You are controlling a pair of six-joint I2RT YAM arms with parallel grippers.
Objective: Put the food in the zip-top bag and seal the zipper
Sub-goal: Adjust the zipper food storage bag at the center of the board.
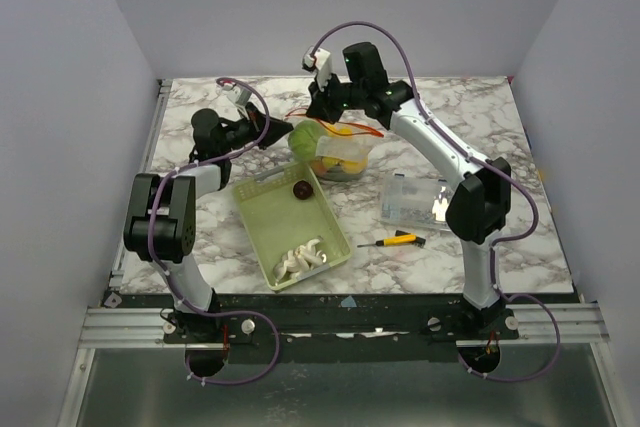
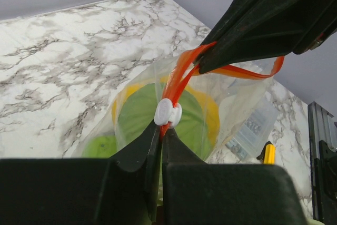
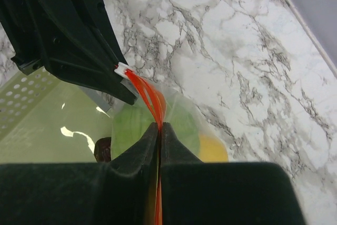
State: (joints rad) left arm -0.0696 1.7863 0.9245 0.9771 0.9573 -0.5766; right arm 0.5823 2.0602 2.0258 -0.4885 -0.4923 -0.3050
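Closest in each wrist view are the black fingers. The left gripper (image 2: 161, 131) is pinched tight on the zipper (image 2: 181, 75) just under its white slider (image 2: 168, 113). The right gripper (image 3: 159, 128) is clamped on the same red-orange strip further along, so the strip runs from one set of fingertips to the other. Under both lies the marble table (image 1: 470, 112). Toward the arm bases from the left fingers sits the pale green mesh basket (image 1: 262, 197), holding a dark purple piece (image 1: 301, 188) and some white pieces (image 1: 300, 259). Directly below the two pairs of fingers hangs the zip-top bag (image 2: 231, 98), upright, its lower part on the table. Inside it are a large green piece (image 2: 139, 114), a yellow piece (image 2: 211, 117) behind that and a small light green piece (image 2: 102, 146). Out to the side of the right fingers, near the bag, lies a clear plastic box (image 1: 410, 202). Nearer the bases from the box is a yellow-and-black screwdriver (image 1: 392, 241).
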